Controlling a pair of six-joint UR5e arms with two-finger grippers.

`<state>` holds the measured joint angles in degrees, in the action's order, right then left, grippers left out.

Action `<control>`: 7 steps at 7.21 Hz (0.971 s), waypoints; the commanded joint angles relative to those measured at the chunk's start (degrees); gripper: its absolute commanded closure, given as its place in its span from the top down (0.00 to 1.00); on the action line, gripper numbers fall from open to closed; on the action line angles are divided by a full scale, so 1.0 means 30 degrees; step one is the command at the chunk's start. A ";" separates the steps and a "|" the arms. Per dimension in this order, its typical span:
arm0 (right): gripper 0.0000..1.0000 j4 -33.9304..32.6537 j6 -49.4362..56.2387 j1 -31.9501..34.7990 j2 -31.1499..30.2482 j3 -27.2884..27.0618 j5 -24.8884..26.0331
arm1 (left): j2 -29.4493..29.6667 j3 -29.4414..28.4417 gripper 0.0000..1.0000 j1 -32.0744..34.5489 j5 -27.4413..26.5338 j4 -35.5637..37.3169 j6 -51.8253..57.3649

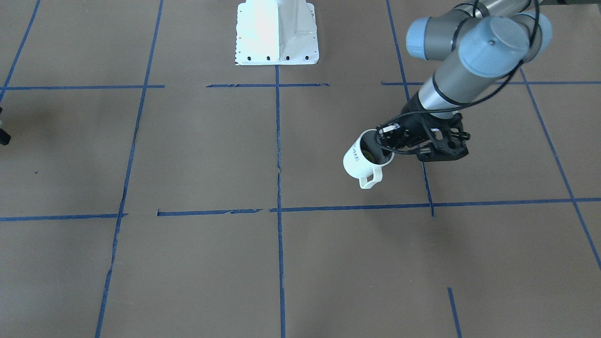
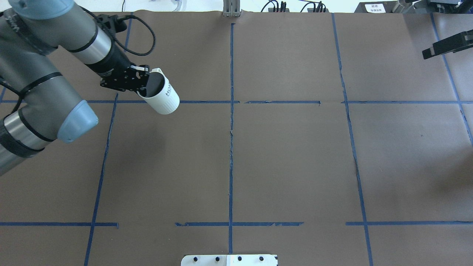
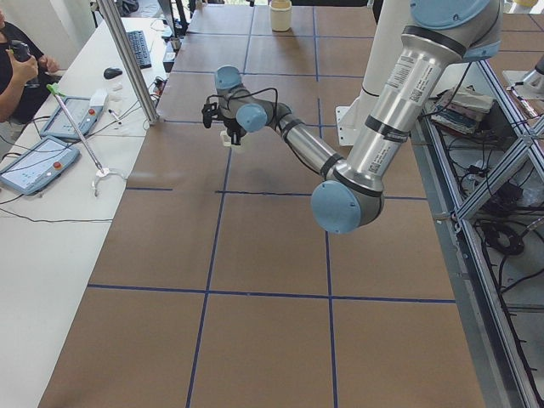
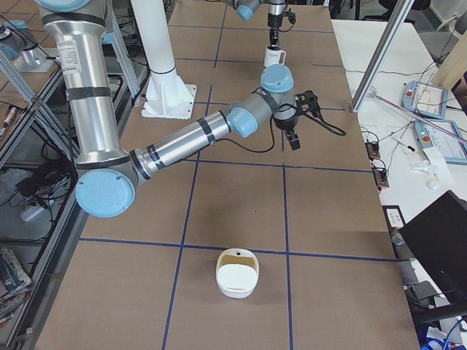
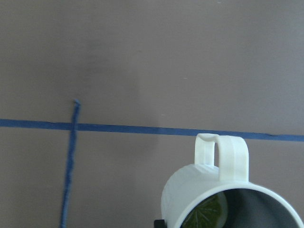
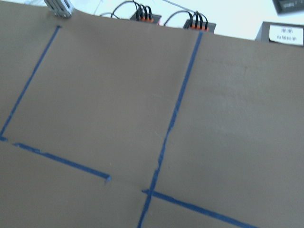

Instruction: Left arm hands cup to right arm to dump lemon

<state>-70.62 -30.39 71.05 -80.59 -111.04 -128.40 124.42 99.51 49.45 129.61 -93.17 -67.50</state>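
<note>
Front-facing: the left gripper (image 1: 382,145) is clamped on the rim of the cup (image 1: 361,160), holding it tilted above the table (image 1: 197,155).

Overhead: the cup hangs in the left half, and the right gripper (image 2: 446,45) sits well apart at the far right; we cannot tell whether it is open or closed.

Left wrist: the lemon (image 5: 209,216) lies inside the cup.

Right wrist: only table, blue tape lines (image 6: 166,137), and cables and boxes at the far edge.

We judge the handover has not yet begun. Next, the 2 grippers must meet near the centre, and the right gripper needs a free stretch of rim.
</note>
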 commanded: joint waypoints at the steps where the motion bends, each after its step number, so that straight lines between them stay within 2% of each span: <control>1: 1.00 0.5672 -0.5753 -0.4792 0.0261 -0.0221 0.7516 | 0.4586 -0.1257 0.00 -0.2118 -0.1470 0.2709 -0.3446; 3: 1.00 0.6107 -0.5985 -0.6655 0.0609 -0.0630 0.9567 | 0.8315 -0.4997 0.00 -0.2627 -0.1748 0.3519 -0.7212; 4: 1.00 0.6513 -0.5839 -0.7619 0.0728 -0.0631 1.0852 | 0.8969 -0.5480 0.00 -0.2656 -0.1776 0.3518 -0.9673; 5: 1.00 0.7735 -0.5780 -0.9195 0.0700 -0.0573 1.3301 | 0.9730 -0.5890 0.00 -0.2656 -0.1719 0.3547 -1.0481; 6: 1.00 0.8066 -0.5141 -1.1125 0.0787 -0.0544 1.6661 | 1.1420 -0.8157 0.00 -0.2685 -0.1718 0.3519 -1.1156; 7: 1.00 0.8070 -0.3830 -1.2565 0.0933 -0.0544 1.9131 | 1.2481 -0.9369 0.00 -0.2889 -0.1718 0.3489 -1.1192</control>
<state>-47.22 -45.52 39.22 -78.22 -112.72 -80.95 157.48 76.54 41.29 124.44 -82.63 -99.71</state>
